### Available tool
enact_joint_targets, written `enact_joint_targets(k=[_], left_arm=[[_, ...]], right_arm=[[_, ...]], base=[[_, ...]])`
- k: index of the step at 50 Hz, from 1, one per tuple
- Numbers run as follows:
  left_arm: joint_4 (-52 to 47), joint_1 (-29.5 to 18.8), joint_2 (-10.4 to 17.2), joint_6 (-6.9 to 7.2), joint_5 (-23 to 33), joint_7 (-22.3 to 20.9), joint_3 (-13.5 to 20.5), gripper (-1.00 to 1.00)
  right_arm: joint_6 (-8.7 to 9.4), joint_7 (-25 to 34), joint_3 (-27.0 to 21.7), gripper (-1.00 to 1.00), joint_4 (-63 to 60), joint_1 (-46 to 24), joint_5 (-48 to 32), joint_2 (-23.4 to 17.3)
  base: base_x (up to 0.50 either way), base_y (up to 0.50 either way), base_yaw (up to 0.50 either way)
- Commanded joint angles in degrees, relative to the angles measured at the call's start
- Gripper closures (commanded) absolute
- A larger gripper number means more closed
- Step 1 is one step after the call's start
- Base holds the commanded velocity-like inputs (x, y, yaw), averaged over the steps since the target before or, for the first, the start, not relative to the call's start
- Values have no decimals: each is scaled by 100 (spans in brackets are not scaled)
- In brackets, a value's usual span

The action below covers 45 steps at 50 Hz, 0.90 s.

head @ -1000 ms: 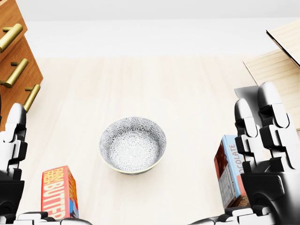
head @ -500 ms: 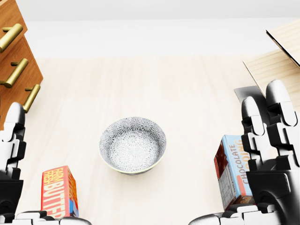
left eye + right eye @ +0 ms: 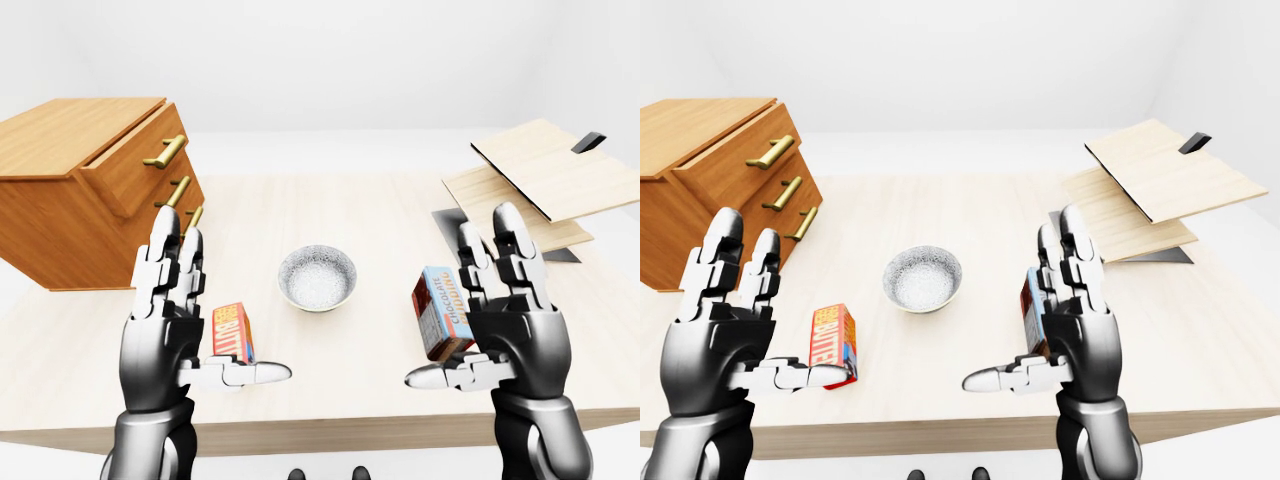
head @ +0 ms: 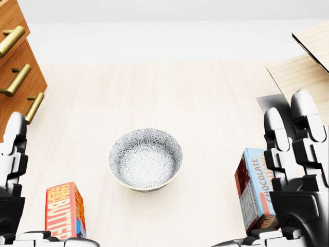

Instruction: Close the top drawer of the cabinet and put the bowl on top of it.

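A grey patterned bowl (image 4: 145, 159) sits upright on the pale wooden table (image 4: 169, 92), midway between my two hands. The wooden cabinet (image 3: 70, 200) with brass handles stands at the left of the left-eye view. Its top drawer (image 3: 130, 170) juts out a little past the lower ones. My left hand (image 3: 205, 305) is raised to the left of the bowl, open, with fingers up and thumb pointing inward, holding nothing. My right hand (image 3: 460, 295) mirrors it on the bowl's right, also open. Neither hand touches the bowl.
A red butter box (image 4: 64, 211) stands beside my left hand. A blue chocolate carton (image 4: 254, 188) stands just behind my right hand. Stacked light wooden boards (image 3: 540, 180) lie at the table's right. The table's near edge (image 3: 330, 425) runs below my hands.
My right hand has drifted slightly to the right and a little lower in the head view. The left hand, the bowl and the boxes have stayed put.
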Motion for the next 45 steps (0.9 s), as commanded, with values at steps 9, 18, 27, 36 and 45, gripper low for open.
enact_joint_targets(k=[9, 18, 27, 36, 45], left_arm=[[68, -60, 4, 0, 2, 5, 36, -100], [75, -76, 2, 0, -7, 2, 65, -100], [37, -55, -8, 0, -10, -6, 64, -100], [35, -62, -10, 0, -2, -4, 70, -100], [61, -74, -7, 0, 17, 5, 51, -100]], right_arm=[[-180, 33, 40, -100, -22, 170, -2, -2], [-169, 13, 36, -100, -4, 130, -10, -6], [-113, 26, 20, -100, -71, 137, 34, -12], [-146, 47, 33, -100, -77, 179, 27, 4], [-200, 76, 40, -100, -80, 238, 51, 4]], base=[[0, 20, 0], [0, 22, 0], [0, 22, 0], [0, 22, 0], [0, 22, 0]])
